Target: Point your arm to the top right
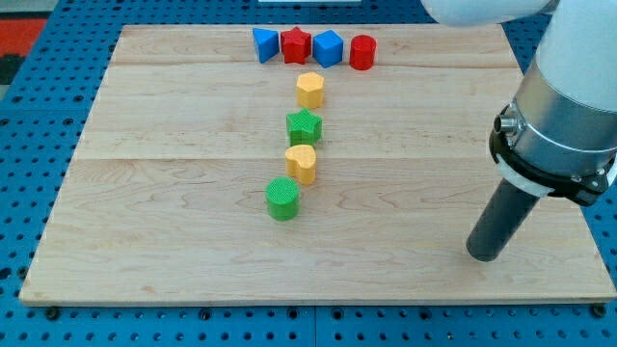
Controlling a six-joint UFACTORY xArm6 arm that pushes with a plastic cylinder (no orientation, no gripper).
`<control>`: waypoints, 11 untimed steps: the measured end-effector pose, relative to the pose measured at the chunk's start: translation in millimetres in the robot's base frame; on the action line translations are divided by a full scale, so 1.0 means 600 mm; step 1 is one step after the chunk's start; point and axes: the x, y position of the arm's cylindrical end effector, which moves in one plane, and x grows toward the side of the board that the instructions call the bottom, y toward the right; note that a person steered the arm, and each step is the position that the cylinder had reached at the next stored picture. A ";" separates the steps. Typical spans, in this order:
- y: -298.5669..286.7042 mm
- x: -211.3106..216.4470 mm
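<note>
My tip point(484, 256) rests on the wooden board point(174, 222) near the view's bottom right, far right of all blocks. A row at the view's top holds a blue triangular block point(265, 44), a red star point(295, 45), a blue cube-like block point(329, 48) and a red cylinder point(362, 52). Below it a line runs down and slightly left: a yellow hexagonal block point(309, 90), a green star point(304, 126), a yellow heart-like block point(301, 164) and a green cylinder point(283, 199).
The board lies on a blue perforated table point(29, 145). The arm's grey and white body point(569, 106) fills the view's right side and top right corner, covering that part of the board's edge.
</note>
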 end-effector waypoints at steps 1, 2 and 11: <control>0.001 0.000; -0.001 0.000; 0.008 -0.572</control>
